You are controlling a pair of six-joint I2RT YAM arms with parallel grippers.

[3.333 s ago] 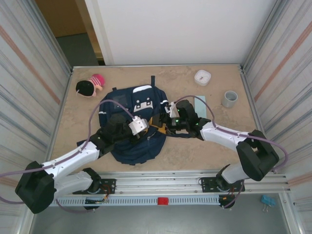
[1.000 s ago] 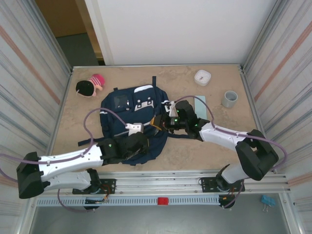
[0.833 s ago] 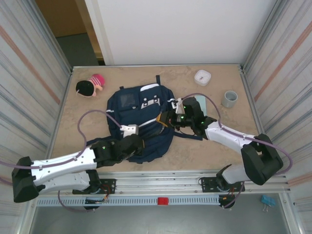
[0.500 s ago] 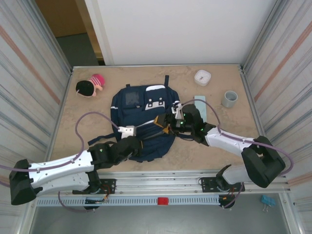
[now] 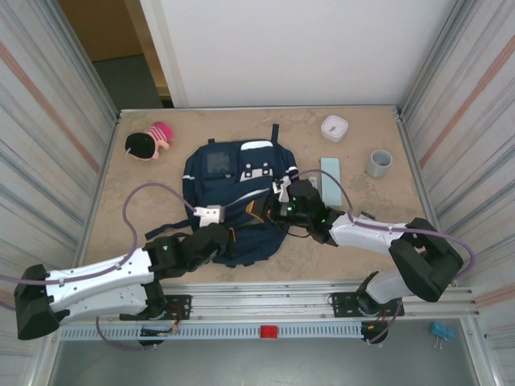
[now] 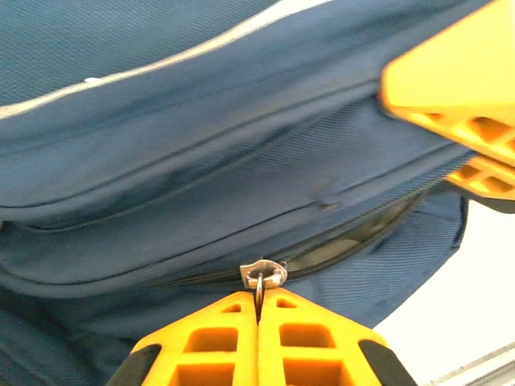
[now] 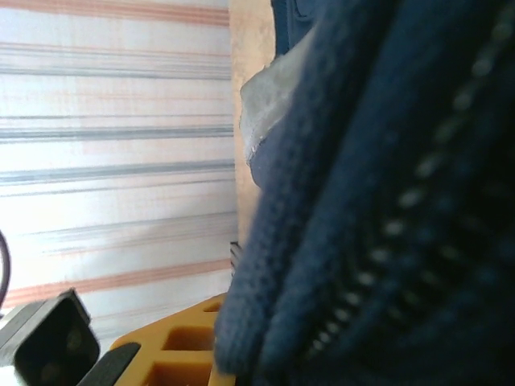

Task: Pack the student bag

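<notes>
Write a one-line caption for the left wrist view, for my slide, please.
Left gripper shut on the metal zipper pull of the navy student bag, whose zipper is partly open.

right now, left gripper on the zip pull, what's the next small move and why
Probably draw the zipper pull toward the closed teeth: the left gripper is shut on it, the student bag is partly unzipped, the right gripper pins the fabric.

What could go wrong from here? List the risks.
1. The left gripper pinches only the small zipper pull; it may slip out.
2. The bag fabric folds beside the zipper; it could jam.
3. The right gripper has an unclear hold on the edge; the bag may drag.
</notes>
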